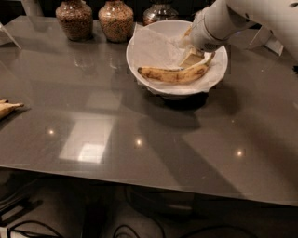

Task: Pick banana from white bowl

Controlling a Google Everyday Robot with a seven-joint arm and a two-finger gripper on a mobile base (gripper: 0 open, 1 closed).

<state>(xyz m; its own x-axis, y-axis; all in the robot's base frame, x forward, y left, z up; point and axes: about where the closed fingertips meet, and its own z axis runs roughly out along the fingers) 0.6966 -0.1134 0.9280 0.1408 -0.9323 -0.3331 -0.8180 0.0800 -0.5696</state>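
The banana, yellow with brown speckles, lies across the front of the white bowl, which is lined with crumpled white paper. Its dark tip points left and its right end curves up toward the bowl's right rim. My gripper reaches down into the bowl from the upper right. It sits just behind the banana's right half, at or very close to it. The white arm hides the bowl's far right side.
Two glass jars of brown grains and a third jar stand behind the bowl at the table's back edge. Another banana end pokes in at the left edge. The grey table stretches toward the front.
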